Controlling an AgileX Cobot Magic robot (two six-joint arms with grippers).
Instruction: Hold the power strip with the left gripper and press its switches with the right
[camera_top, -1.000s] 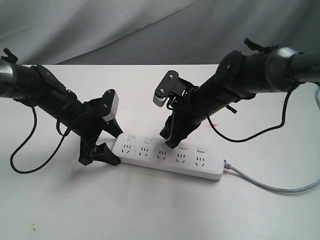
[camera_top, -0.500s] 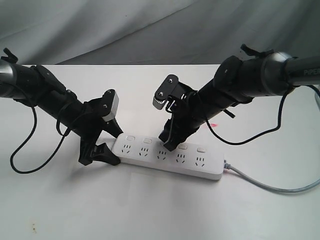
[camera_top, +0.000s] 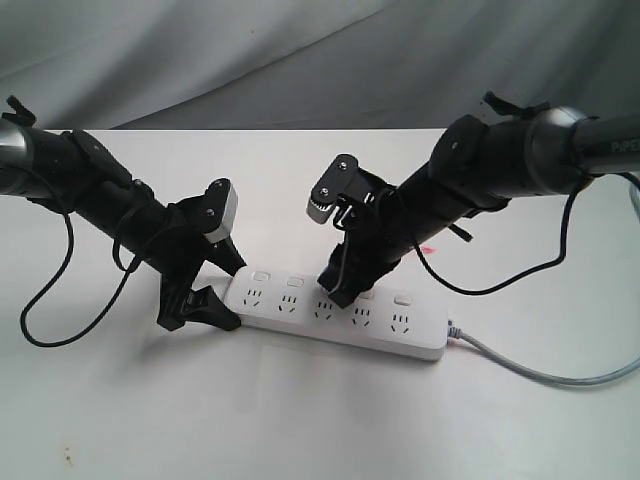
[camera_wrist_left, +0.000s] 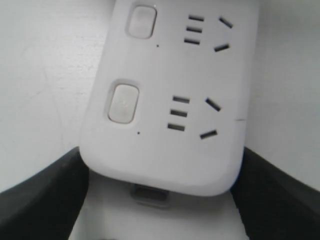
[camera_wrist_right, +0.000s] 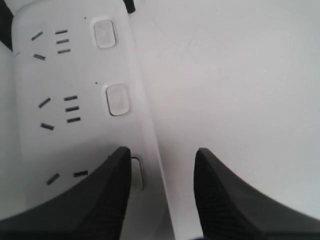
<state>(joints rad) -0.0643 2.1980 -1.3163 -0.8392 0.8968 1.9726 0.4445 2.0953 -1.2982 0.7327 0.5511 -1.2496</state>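
White counter (camera_top: 300, 420), grey cloth backdrop (camera_top: 300, 60). The power strip (camera_top: 400, 335) lies mid-counter, its grey cord (camera_top: 540, 370) trailing right. The left end effector (camera_top: 232, 293) clamps the strip's rounded end. The right end effector (camera_wrist_right: 162, 156) is partly open, 1 finger (camera_wrist_right: 100, 200) covering the 3rd of 5 switches (camera_top: 403, 299).

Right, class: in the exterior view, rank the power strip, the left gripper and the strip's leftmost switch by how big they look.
1. The power strip, by far the longest shape.
2. The left gripper, gripping the strip's end, is clearly smaller.
3. The leftmost switch, a tiny square.
All three sit at similar depth, so the order holds.
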